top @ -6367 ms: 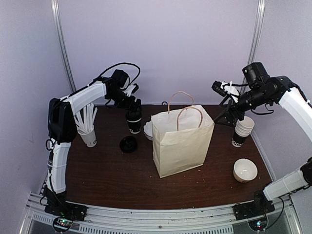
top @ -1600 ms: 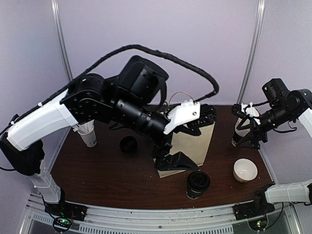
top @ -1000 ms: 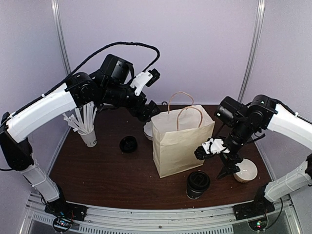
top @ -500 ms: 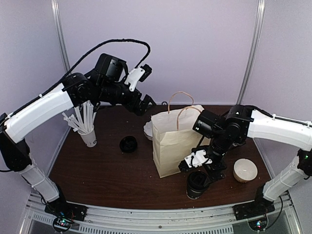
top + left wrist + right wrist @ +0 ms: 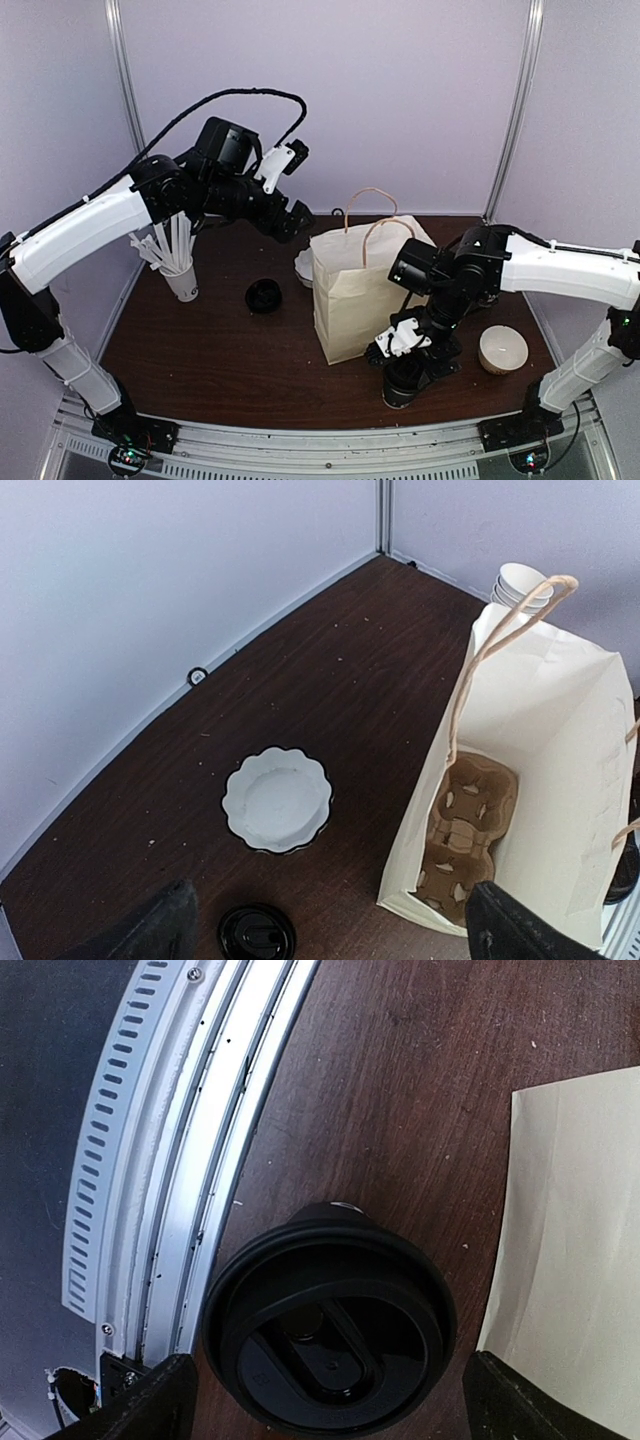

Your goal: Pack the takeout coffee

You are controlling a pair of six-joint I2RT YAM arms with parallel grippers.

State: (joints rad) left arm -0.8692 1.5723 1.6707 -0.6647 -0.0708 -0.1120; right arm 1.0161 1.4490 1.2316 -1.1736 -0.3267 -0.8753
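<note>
Wearing smooth white shells along the long links of the left arm (image 5: 90, 225) and right arm (image 5: 575, 272), turning black at the rounded joints and elbows. Carrying a boxy black camera (image 5: 228, 142) near the left wrist. Trailing a thick black cable (image 5: 230, 95), arching over the left arm. Showing small white brackets (image 5: 405, 335) near the tips. Ending in dark, blunt fingers (image 5: 150, 935), blurred in both wrist views. Standing on black bases (image 5: 135, 430), glowing with tiny green lights (image 5: 127, 458).
</note>
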